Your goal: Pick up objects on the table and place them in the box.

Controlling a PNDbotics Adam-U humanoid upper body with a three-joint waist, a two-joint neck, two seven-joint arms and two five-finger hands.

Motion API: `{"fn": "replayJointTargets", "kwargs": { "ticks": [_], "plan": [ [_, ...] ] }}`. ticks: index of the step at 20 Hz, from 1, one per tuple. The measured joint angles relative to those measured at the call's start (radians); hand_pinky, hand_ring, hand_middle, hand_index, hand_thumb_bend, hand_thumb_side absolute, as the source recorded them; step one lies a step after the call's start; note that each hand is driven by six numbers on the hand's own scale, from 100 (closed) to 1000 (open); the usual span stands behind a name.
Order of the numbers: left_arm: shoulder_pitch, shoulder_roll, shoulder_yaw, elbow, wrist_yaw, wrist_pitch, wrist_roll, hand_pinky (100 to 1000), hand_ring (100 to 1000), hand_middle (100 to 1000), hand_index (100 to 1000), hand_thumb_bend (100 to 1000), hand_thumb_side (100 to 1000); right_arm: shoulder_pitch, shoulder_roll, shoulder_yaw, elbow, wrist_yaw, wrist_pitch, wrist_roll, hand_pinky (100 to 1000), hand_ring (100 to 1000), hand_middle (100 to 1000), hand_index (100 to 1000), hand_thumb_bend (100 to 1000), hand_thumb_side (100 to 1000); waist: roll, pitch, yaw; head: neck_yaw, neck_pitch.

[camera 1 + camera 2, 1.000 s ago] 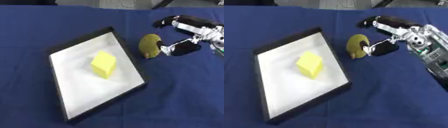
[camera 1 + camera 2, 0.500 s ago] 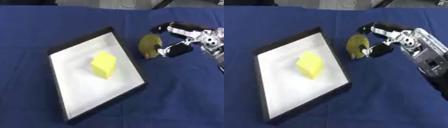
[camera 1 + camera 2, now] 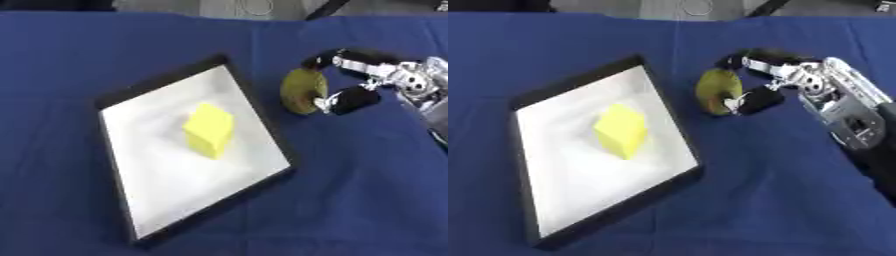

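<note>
One olive-yellow round object (image 3: 717, 91), ball-like, is what I have my right hand (image 3: 794, 80) on at the moment; I can't make out what it is beyond its colour and shape. It sits on the blue tabletop (image 3: 350, 190), just beside the right-hand rim of the box (image 3: 262, 107) but outside it and not touching that rim as far as I can see. My fingers (image 3: 750, 59) curl over the top and far side of the object while the dark thumb (image 3: 759, 101) presses in from the near side, so the hand is closed round it in a pinch; whether the object is lifted clear of the cloth or resting on it I cannot tell. Left of that, the box is a shallow tray with a black frame and a white floor, lying askew to my view with one corner pointing away from me. Inside it, roughly in the middle of the white floor, lies a bright yellow block (image 3: 209, 130), tilted so that two of its faces show, well apart from every wall. My right forearm (image 3: 852, 120), silver and black, comes in from the right edge of the view. I see nothing of my left hand in either eye view.
</note>
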Motion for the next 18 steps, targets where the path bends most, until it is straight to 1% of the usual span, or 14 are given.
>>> {"fn": "replayJointTargets", "kwargs": {
  "ticks": [3, 6, 9, 11, 13, 15, 16, 17, 18],
  "plan": [
    [0.0, -0.004, 0.0, 0.002, 0.001, 0.0, 0.0, 707, 723, 696, 822, 108, 607, -0.01, 0.016, 0.005, 0.042, 0.042, -0.026, 0.006, 1000, 939, 883, 959, 100, 370, 0.0, 0.0, 0.004, -0.003, 0.0],
    [0.0, -0.008, 0.0, 0.002, 0.002, 0.0, 0.0, 707, 721, 692, 819, 107, 606, -0.02, 0.025, 0.011, 0.073, 0.079, -0.056, 0.021, 1000, 943, 886, 963, 100, 393, 0.0, 0.0, 0.006, -0.003, -0.001],
    [0.0, -0.008, -0.001, 0.002, 0.004, 0.0, 0.0, 707, 721, 691, 819, 106, 606, -0.03, 0.029, 0.015, 0.088, 0.103, -0.087, 0.041, 1000, 940, 884, 963, 100, 403, 0.0, 0.0, 0.009, -0.004, -0.001],
    [-0.001, -0.008, -0.001, 0.002, 0.004, 0.0, 0.0, 707, 721, 689, 817, 104, 607, -0.035, 0.035, 0.015, 0.095, 0.111, -0.102, 0.054, 1000, 922, 862, 950, 100, 403, 0.0, 0.0, 0.011, -0.004, -0.004],
    [-0.001, -0.008, -0.002, 0.002, 0.005, 0.0, -0.001, 708, 720, 688, 816, 102, 607, -0.043, 0.037, 0.015, 0.101, 0.121, -0.108, 0.06, 994, 899, 801, 927, 100, 393, 0.0, 0.0, 0.013, -0.004, -0.005],
    [-0.001, -0.008, -0.006, 0.003, 0.005, -0.001, -0.002, 708, 720, 687, 814, 100, 607, -0.046, 0.043, 0.015, 0.107, 0.129, -0.111, 0.059, 971, 870, 696, 869, 100, 383, 0.0, 0.0, 0.015, -0.005, -0.005],
    [-0.001, -0.008, -0.006, 0.004, 0.005, -0.001, -0.002, 708, 720, 686, 811, 100, 607, -0.049, 0.043, 0.015, 0.109, 0.131, -0.112, 0.056, 944, 833, 595, 805, 100, 365, 0.0, 0.0, 0.016, -0.005, -0.005],
    [-0.001, -0.008, -0.006, 0.006, 0.005, -0.001, -0.003, 708, 720, 685, 810, 100, 607, -0.05, 0.043, 0.015, 0.109, 0.131, -0.11, 0.049, 935, 820, 569, 777, 100, 360, 0.0, 0.0, 0.016, -0.005, -0.005],
    [-0.001, -0.008, -0.006, 0.007, 0.005, -0.002, -0.003, 708, 720, 685, 809, 100, 607, -0.05, 0.043, 0.015, 0.109, 0.131, -0.108, 0.038, 915, 792, 521, 718, 100, 340, 0.0, 0.0, 0.016, -0.005, -0.005]
  ]
}}
